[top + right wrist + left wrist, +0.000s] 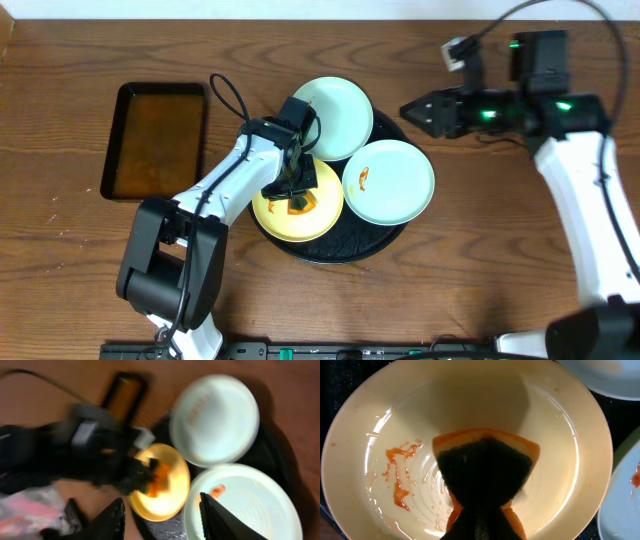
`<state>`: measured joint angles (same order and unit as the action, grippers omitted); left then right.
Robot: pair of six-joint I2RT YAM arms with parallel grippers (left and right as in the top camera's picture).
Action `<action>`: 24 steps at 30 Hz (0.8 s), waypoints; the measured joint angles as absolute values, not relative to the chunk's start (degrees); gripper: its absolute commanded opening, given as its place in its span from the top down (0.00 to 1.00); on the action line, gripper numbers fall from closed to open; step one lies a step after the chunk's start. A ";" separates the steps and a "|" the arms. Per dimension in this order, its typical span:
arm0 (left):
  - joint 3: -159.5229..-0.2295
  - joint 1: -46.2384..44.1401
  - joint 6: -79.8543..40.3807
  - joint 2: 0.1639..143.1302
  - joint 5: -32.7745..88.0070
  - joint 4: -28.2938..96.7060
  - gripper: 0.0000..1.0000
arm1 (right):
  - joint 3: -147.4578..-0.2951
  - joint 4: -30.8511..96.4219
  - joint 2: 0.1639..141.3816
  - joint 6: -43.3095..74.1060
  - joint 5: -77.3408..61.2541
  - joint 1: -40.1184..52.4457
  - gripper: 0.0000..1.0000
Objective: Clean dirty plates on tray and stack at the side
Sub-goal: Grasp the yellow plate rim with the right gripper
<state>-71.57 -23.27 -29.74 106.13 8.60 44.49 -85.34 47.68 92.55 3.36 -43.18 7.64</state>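
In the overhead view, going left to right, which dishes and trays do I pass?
The rectangular tray with a brown bottom → yellow plate → mint plate with the orange smear. Left out: the other mint plate and the round black tray, which overlap these.

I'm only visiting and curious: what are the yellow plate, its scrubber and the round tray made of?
Yellow plate: glossy, with wet glints and moulded rings; glazed ceramic or hard plastic. Sponge: orange foam under a dark fuzzy scouring pad, seemingly. Tray: black, glinting; likely plastic or lacquer.
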 measured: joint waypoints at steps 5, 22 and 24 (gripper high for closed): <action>-71.57 -23.27 -30.15 106.13 8.60 43.59 0.93 | -85.34 44.42 102.54 6.98 -31.53 18.55 0.58; -71.57 -23.24 -30.17 106.13 8.60 41.47 0.93 | -85.34 37.65 119.13 11.07 -21.69 28.08 0.69; -71.57 -23.24 -30.17 106.13 8.60 41.32 0.93 | -85.36 37.65 119.15 10.41 -22.31 28.10 0.69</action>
